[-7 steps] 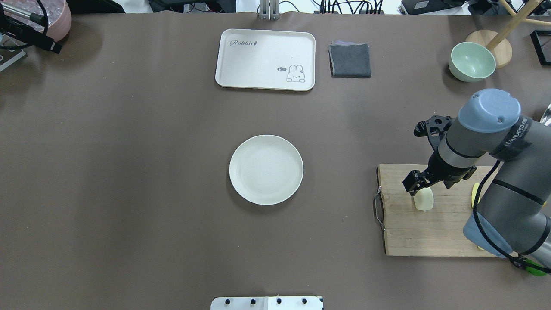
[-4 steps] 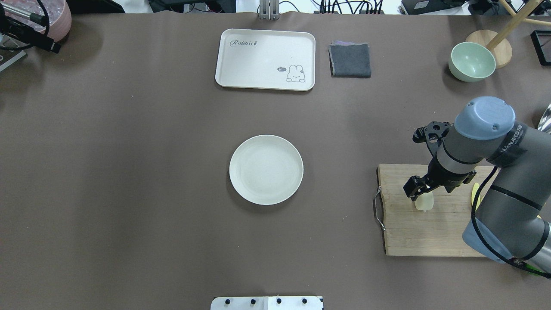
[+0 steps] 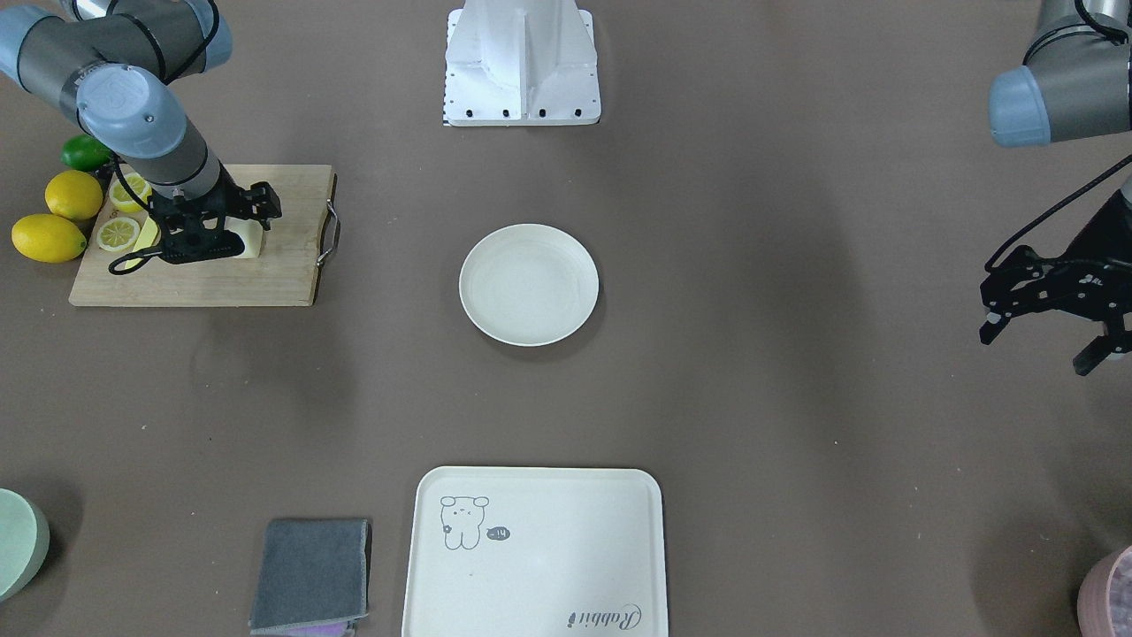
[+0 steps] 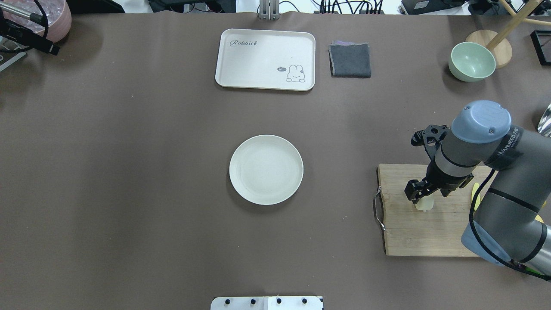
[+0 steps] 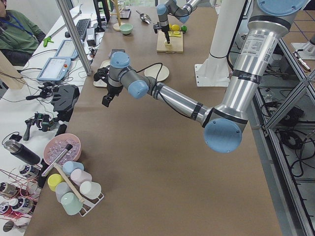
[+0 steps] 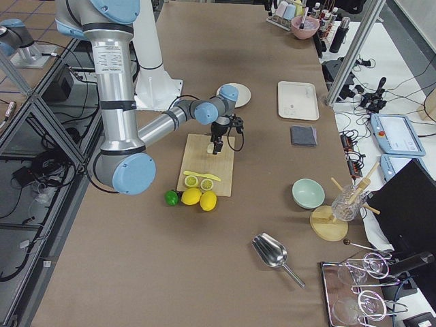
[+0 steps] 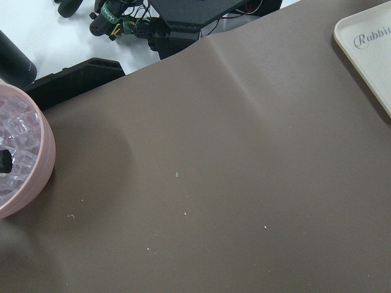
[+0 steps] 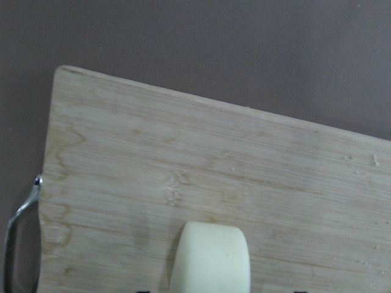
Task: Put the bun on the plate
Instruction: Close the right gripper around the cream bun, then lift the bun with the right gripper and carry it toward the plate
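Presently the step in hand, as I read it, is the grasp: the right gripper [image 4: 420, 195] hangs low over the cutting board [image 4: 409, 234], directly above the bun [image 8: 211, 256]. Bun: a pale cream lump on the board's bare wood, nearer the handle end, apart from the lemon slices [image 3: 119, 232] at the board's other end and the whole lemons [image 3: 57, 217] just beside it. Plate [image 4: 266, 169]: at the table's centre, well apart from the board, nothing on it.

To do this well I would hold the wrist vertical with the bun centred between the fingers, lower until the tips are just off the wood, then close gently. The bun looks soft and smooth, so I expect a hard squeeze would dent it or squirt it sideways. I would lift straight up before swinging toward the plate, to clear the board's metal handle [image 4: 379, 211].

Right hand: in the wrist view the fingertips show only as dark slivers at the bottom edge, one on either side of the bun and set wider than it. I judge the jaws parted, straddling the bun without gripping it; whether a tip touches it I cannot tell. Left gripper [image 3: 1042, 345]: fingers spread, nothing between them, hovering above bare table far from the work.
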Robot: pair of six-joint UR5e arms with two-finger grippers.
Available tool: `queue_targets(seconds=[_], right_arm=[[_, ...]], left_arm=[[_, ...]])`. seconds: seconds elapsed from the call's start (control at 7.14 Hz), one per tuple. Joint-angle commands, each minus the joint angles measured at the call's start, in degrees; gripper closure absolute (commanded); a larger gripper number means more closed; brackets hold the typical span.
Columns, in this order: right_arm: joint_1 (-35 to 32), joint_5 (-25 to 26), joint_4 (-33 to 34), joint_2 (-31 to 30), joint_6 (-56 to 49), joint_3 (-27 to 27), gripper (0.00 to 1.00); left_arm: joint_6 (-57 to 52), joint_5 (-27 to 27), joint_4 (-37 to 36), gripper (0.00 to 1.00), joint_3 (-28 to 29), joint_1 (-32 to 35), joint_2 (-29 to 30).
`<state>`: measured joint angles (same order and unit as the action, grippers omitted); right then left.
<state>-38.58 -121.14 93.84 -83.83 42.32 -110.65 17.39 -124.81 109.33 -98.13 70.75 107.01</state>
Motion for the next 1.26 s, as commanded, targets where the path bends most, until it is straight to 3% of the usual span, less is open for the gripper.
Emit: queue_targets(seconds=[0.0,0.14,0.42,0.7,0.84,1.12], right_arm=[[1.3,1.9,0.0,0.7,-0.3,0.8,0.75],[1.7,3.7,0.0,0.8,-0.1,0.8,1.0],[1.2,3.7,0.0,1.0,-0.1,-2.4,1.0],[-3.3,3.0,0.0,3.0,-0.1,-6.2,1.0],[-6.7,2.4,1.1,8.8,-0.1,-5.6,1.0],[-7.5,2.1,0.6,20.6,0.0,0.7,1.0]], left_arm=[[0.3,0.0,0.1,0.03,-2.2,0.0,-1.8],[0.4,0.4,0.0,0.03,-3.6,0.3,-2.9],[0.2,0.4,0.0,0.03,-4.5,0.3,-4.6],[-0.2,-0.3,0.1,0.03,-3.7,0.1,-4.3],[-0.3,-0.4,0.1,0.03,-2.5,0.0,-3.5],[-0.3,-0.3,0.0,0.03,-1.9,-0.1,-3.3]])
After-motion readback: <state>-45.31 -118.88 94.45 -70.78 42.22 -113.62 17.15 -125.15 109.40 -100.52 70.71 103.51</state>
